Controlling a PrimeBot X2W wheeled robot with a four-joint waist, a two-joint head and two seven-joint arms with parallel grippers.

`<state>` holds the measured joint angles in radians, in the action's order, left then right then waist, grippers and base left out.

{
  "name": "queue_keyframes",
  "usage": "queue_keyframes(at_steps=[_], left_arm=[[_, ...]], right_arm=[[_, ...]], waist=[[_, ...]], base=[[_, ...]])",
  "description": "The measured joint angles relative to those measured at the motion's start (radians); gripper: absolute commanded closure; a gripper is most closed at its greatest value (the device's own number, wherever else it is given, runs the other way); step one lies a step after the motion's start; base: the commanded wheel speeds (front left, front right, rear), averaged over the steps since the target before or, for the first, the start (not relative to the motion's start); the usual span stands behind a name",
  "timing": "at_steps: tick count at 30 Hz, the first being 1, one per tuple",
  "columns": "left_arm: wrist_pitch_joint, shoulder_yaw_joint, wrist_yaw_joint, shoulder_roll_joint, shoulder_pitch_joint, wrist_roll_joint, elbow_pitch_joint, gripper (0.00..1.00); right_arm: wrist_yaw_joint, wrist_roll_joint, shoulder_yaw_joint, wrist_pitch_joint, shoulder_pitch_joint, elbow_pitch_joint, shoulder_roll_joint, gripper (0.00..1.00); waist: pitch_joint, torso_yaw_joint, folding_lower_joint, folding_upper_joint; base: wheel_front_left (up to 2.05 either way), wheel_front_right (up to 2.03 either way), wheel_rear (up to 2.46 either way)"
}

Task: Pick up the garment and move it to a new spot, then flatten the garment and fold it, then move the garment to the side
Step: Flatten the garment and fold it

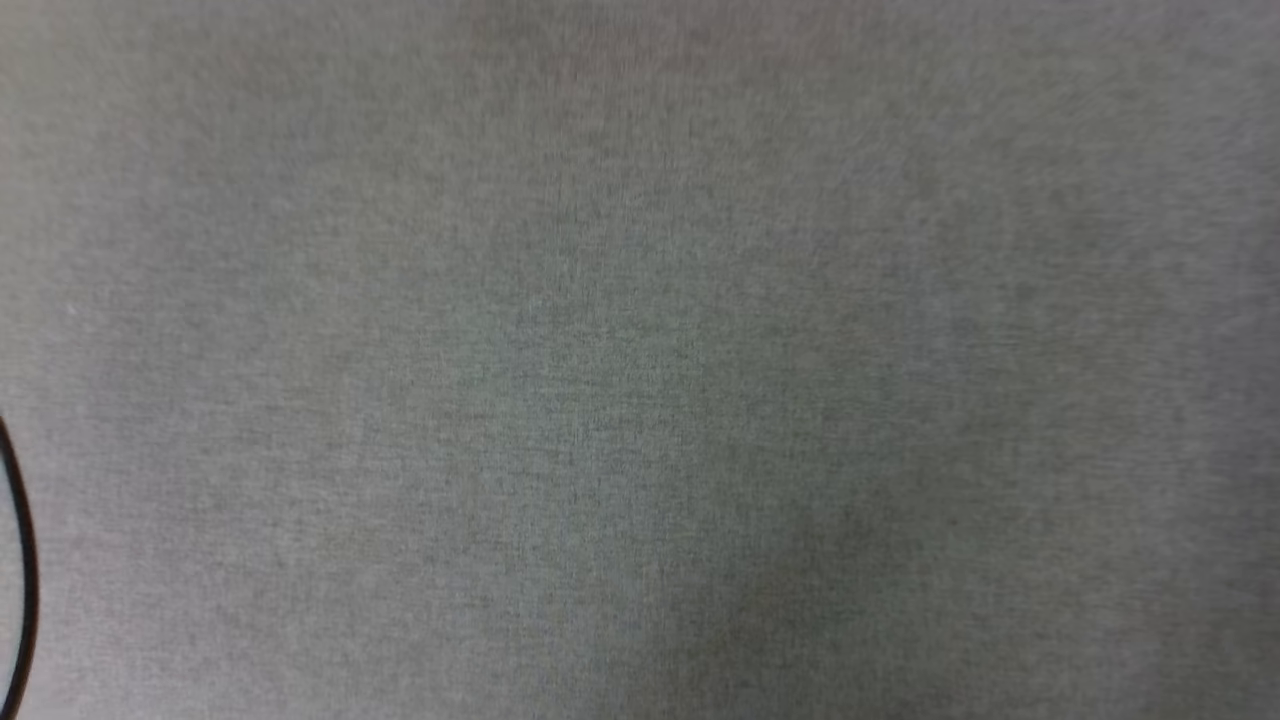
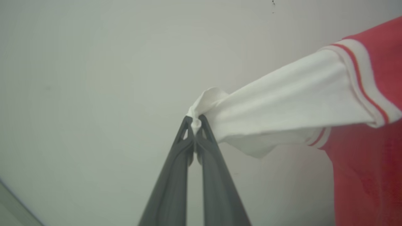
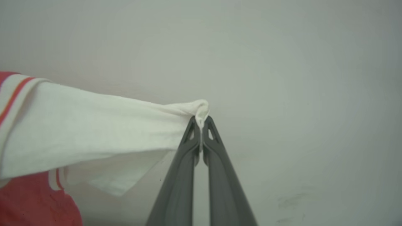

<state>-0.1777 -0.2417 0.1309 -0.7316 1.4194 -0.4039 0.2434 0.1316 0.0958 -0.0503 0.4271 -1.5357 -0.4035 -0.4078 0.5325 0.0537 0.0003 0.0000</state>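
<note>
The head camera sits well above a grey woven surface (image 1: 640, 360), facing onto it, and its picture is blurred. Each wrist camera looks along its own fingers toward a plain pale backdrop (image 2: 94, 78): the left gripper (image 2: 194, 121) and the right gripper (image 3: 201, 121) each rise from the bottom edge. Both wrist views share the garment (image 2: 298, 94), which runs off to the right in the left view and to the left in the right view.

Grey, finely woven surface (image 1: 640, 360), softly and evenly lit; thin black curve (image 1: 22, 570) at left edge. Elsewhere pale plain backdrop (image 2: 94, 78), faint specks (image 2: 273, 3).
</note>
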Motion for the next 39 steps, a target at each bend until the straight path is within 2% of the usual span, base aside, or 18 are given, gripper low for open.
queue_keyframes(at_steps=[7,14,22,31,39], left_arm=[[0.178,-0.051,0.000,0.094,0.120,0.042,0.220,1.00],[0.311,-0.115,0.000,0.172,0.069,0.042,0.357,1.00],[0.394,-0.169,0.000,0.234,-0.114,-0.002,0.442,1.00],[0.424,-0.235,-0.018,0.261,-0.424,-0.006,0.417,1.00],[0.386,-0.242,-0.030,0.233,-0.664,-0.064,0.413,1.00]], right_arm=[[0.000,-0.067,-0.021,-0.081,-0.082,-0.148,0.039,1.00],[0.000,-0.052,-0.028,-0.156,0.009,-0.242,0.056,1.00],[0.000,-0.007,-0.036,-0.201,0.201,-0.317,0.065,1.00],[0.000,0.081,0.010,-0.218,0.477,-0.356,0.080,1.00],[0.000,0.186,0.067,-0.151,0.694,-0.379,0.059,1.00]], waist=[[0.122,0.025,0.0001,0.0000],[0.147,0.046,0.0000,0.0000],[0.081,0.041,-0.0002,0.0000],[-0.043,0.020,-0.0004,0.0000],[-0.177,0.002,-0.0005,0.0001]], base=[[0.00,0.00,0.00],[0.00,0.00,0.00],[0.00,0.00,0.00],[0.00,0.00,0.00],[0.00,0.00,0.00]])
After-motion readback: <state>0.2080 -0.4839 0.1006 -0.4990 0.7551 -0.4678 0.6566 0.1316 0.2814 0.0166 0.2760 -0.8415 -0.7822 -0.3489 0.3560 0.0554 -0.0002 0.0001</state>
